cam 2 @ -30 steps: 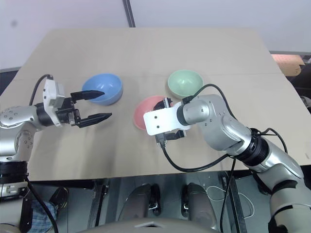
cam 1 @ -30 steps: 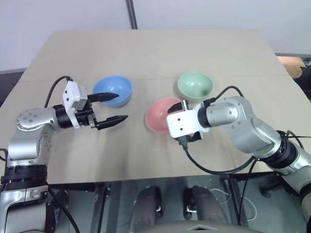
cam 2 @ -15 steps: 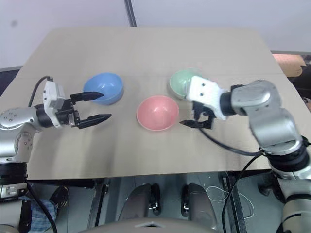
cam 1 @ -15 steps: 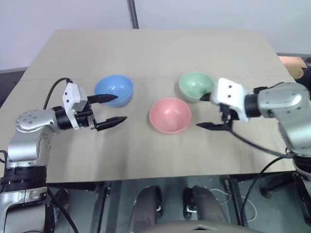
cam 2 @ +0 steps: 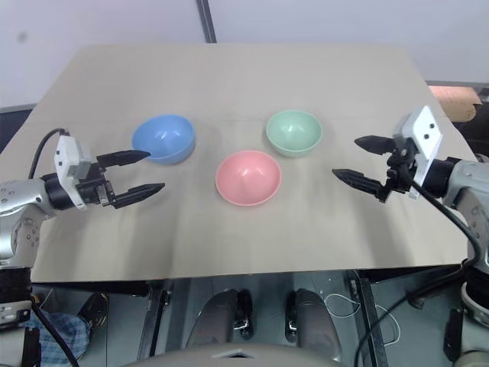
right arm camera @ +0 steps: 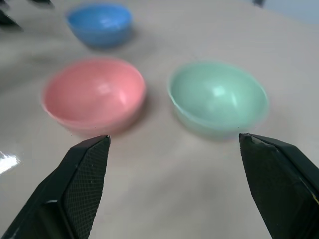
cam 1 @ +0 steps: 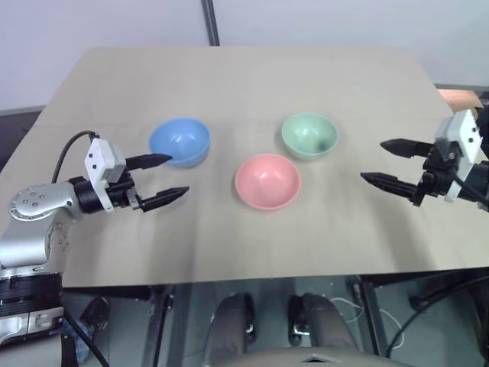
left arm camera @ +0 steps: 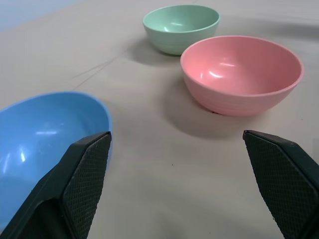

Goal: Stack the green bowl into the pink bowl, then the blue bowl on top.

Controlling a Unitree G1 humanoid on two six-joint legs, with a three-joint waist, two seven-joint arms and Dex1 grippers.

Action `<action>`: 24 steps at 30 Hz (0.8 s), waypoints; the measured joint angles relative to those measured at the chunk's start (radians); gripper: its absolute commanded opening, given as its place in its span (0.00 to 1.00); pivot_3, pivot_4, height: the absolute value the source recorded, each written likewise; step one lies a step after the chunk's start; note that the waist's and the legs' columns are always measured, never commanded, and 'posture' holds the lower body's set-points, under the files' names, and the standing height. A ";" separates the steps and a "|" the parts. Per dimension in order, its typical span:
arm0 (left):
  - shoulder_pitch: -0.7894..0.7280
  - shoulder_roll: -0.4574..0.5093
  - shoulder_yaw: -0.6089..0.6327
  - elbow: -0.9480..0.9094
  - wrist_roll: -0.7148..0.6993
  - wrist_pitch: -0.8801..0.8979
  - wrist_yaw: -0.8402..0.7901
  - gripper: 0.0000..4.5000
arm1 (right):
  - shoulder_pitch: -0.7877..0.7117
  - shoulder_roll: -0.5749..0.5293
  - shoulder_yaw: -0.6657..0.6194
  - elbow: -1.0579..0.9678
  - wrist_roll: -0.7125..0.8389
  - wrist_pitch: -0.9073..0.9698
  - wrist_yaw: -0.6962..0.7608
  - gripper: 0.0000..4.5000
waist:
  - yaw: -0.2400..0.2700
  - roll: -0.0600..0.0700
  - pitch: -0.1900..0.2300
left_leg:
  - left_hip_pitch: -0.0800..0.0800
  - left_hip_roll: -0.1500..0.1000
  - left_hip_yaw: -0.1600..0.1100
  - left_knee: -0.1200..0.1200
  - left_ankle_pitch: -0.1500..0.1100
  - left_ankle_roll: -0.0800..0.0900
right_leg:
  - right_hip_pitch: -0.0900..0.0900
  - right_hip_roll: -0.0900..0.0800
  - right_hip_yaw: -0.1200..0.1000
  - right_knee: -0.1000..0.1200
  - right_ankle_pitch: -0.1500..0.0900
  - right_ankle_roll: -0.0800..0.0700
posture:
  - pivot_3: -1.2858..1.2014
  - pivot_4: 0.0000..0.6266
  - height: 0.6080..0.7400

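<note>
Left pincer (cam 1: 163, 177) wide open, empty | right pincer (cam 1: 390, 162) wide open, empty

— What's close to that left gripper (left arm camera: 179, 184)?
— The blue bowl (left arm camera: 45, 149), right by one black finger (left arm camera: 87, 174); its rim passes behind the finger. The fingers stand wide apart, nothing between them but bare table (left arm camera: 149, 164).
— And further off?
— The pink bowl (left arm camera: 241, 74), upright and empty, then the green bowl (left arm camera: 180, 27) beyond it, apart, also empty.
</note>
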 measured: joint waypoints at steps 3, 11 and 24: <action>-0.008 0.000 -0.001 -0.001 -0.001 0.000 0.001 1.00 | -0.066 -0.026 0.106 0.076 -0.053 -0.070 -0.037 0.99 | -0.007 0.000 0.000 | 0.002 0.001 0.002 0.000 0.000 0.000 | 0.000 0.001 0.002 0.001 -0.001 0.002 | 0.52 0.24 1.00; -0.034 -0.001 -0.020 0.007 0.003 -0.003 -0.002 1.00 | -0.343 -0.018 0.427 0.307 -0.201 -0.217 -0.064 0.99 | -0.011 0.000 0.000 | 0.001 0.001 0.004 -0.001 0.000 0.000 | -0.001 0.001 0.003 0.000 0.000 -0.001 | 0.52 0.24 1.00; -0.001 0.002 -0.011 -0.008 0.002 -0.006 0.010 1.00 | -0.613 0.175 0.785 0.763 -0.512 -0.513 -0.043 0.99 | -0.023 0.000 0.000 | -0.001 0.001 0.005 -0.001 0.000 -0.001 | -0.003 0.001 0.003 0.001 0.001 -0.001 | 0.52 0.24 1.00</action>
